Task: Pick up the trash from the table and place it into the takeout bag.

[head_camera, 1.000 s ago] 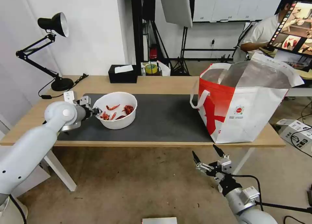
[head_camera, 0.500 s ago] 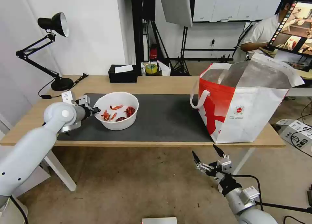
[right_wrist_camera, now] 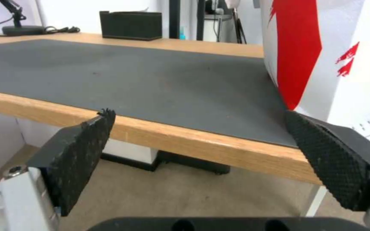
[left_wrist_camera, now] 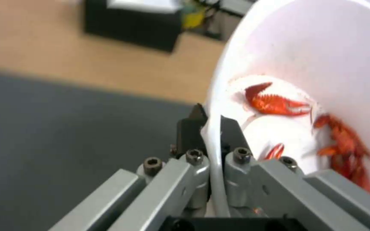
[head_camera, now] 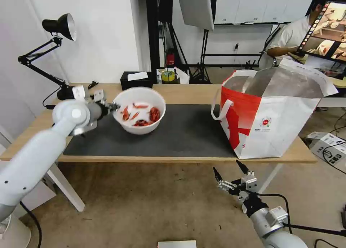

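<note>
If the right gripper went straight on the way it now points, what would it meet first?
Probably the front edge of the table: the open right gripper is before it, at about its height, with the takeout bag up to one side. Depth is unclear.

A smooth, glossy white plastic bowl (head_camera: 141, 111) is seen above a matt dark grey mat (head_camera: 180, 132) on the light wood table (head_camera: 187, 91). Shiny silver foil lines the takeout bag (head_camera: 274, 122). Rough, textured black pads (right_wrist_camera: 80, 150) are borne by the right gripper (right_wrist_camera: 219, 154).

We saw a light-wood table (head_camera: 187, 93) carrying a dark mat (head_camera: 187, 132), takeout bag (head_camera: 274, 129), tissue box (head_camera: 136, 81) and lamp (head_camera: 54, 57).
</note>
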